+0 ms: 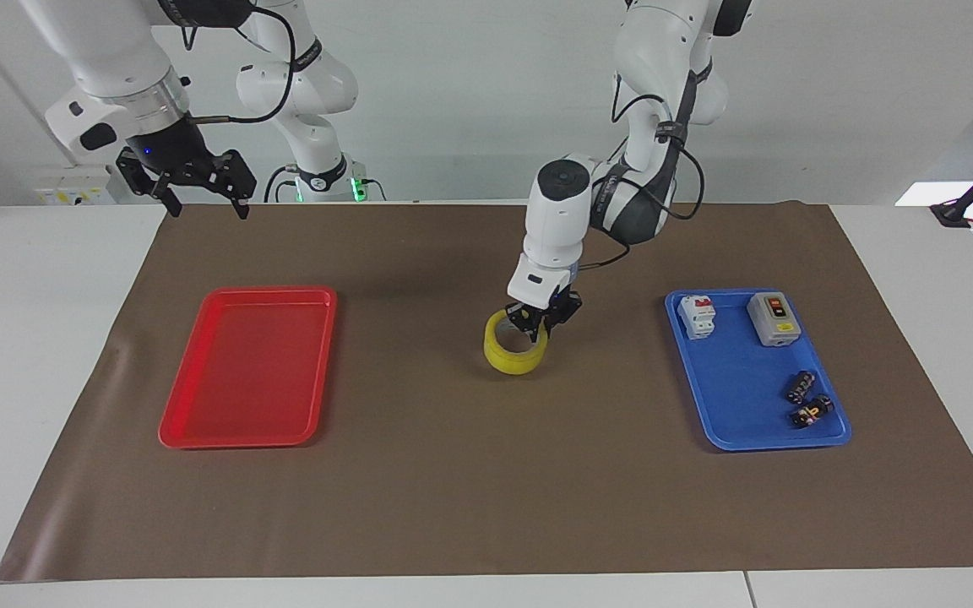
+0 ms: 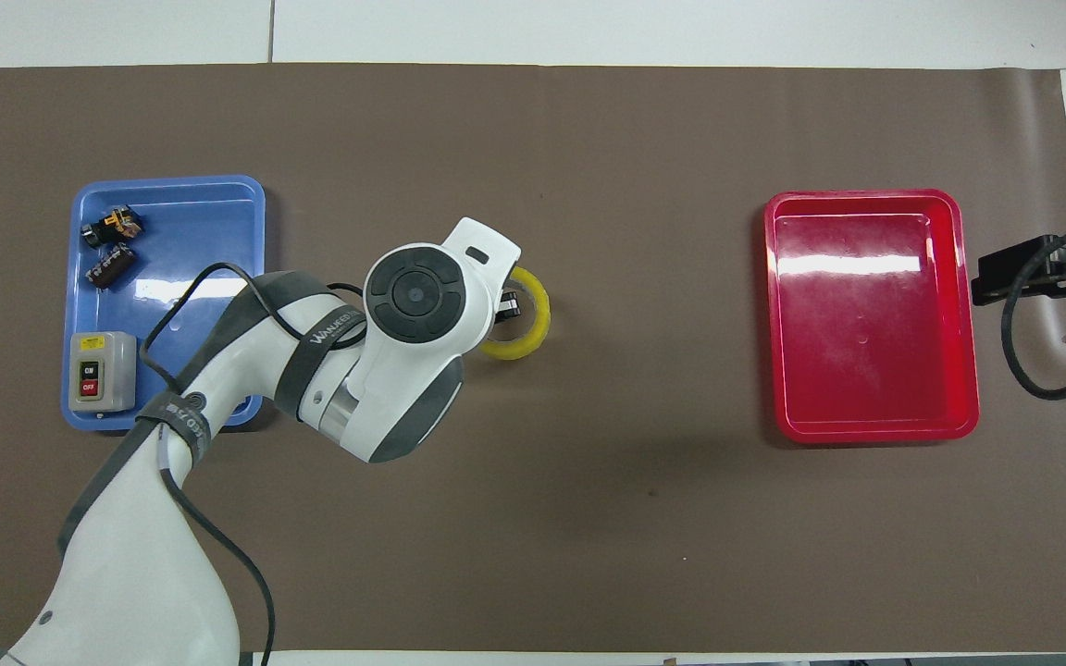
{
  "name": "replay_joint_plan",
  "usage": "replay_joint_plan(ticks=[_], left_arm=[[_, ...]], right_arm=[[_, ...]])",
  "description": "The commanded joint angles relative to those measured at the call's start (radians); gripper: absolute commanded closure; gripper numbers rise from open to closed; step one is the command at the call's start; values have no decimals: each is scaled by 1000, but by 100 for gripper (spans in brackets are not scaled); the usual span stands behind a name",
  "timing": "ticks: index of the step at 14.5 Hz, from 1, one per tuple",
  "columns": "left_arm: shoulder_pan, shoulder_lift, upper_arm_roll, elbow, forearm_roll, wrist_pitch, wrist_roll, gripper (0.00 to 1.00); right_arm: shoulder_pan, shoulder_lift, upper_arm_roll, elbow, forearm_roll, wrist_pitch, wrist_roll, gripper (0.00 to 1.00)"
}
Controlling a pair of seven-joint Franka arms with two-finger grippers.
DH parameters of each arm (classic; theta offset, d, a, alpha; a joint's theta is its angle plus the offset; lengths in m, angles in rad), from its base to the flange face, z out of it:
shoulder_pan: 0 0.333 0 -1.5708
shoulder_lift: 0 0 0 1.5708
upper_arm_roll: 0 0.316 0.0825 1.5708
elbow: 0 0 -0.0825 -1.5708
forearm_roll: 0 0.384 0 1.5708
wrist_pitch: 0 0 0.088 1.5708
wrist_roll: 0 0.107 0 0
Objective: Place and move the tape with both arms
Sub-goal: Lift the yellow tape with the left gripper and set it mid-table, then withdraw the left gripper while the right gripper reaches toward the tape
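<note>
The tape (image 1: pixel 513 353), a thick yellow roll with a pale core, is over the middle of the brown mat (image 1: pixel 486 490), between the two trays. My left gripper (image 1: pixel 538 326) comes down from above and is shut on the roll's rim, one finger inside the ring. The roll hangs low and slightly tilted; whether it touches the mat I cannot tell. In the overhead view the left arm covers part of the tape (image 2: pixel 534 324). My right gripper (image 1: pixel 208 207) waits open and empty, raised above the mat's edge by the red tray's end.
A red tray (image 1: pixel 199 371) lies toward the right arm's end with nothing in it. A blue tray (image 1: pixel 744 405) toward the left arm's end holds a grey switch box (image 1: pixel 774 319), a white breaker (image 1: pixel 697 315) and two small dark parts (image 1: pixel 801 386).
</note>
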Motion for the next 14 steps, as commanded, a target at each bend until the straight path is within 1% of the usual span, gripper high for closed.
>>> replay_joint_plan(ticks=[1,4,5,6,7,9,11,12,14], left_arm=[[-29,52,18,36,64,10,-56,100],[-35,59,15,31,63,10,-62,100],[-35,57,15,27,63,10,-63,50],[-35,53,15,19,64,8,-60,5],[-31,40,16,13,64,6,-57,0],[-6,-24,18,-10,64,-10,-46,0],[44,-111,18,-76,64,-21,4,0],[79,-145,18,-95,64,-48,60,0],[165,-199,15,-98,63,-139,171,0]], right_arm=[[-10,-22,4,-27,-9,9,-20,0],[-10,-22,4,-27,-9,10,-20,0],[-10,-22,4,-28,-9,10,-20,0],[-10,-24,4,-28,-9,10,-20,0],[-10,-24,4,-28,-9,10,-20,0],[-10,-24,4,-28,-9,9,-20,0],[-10,-24,4,-28,-9,9,-20,0],[-10,-24,4,-28,-9,10,-19,0],[-5,-24,4,-31,-7,9,-17,0]])
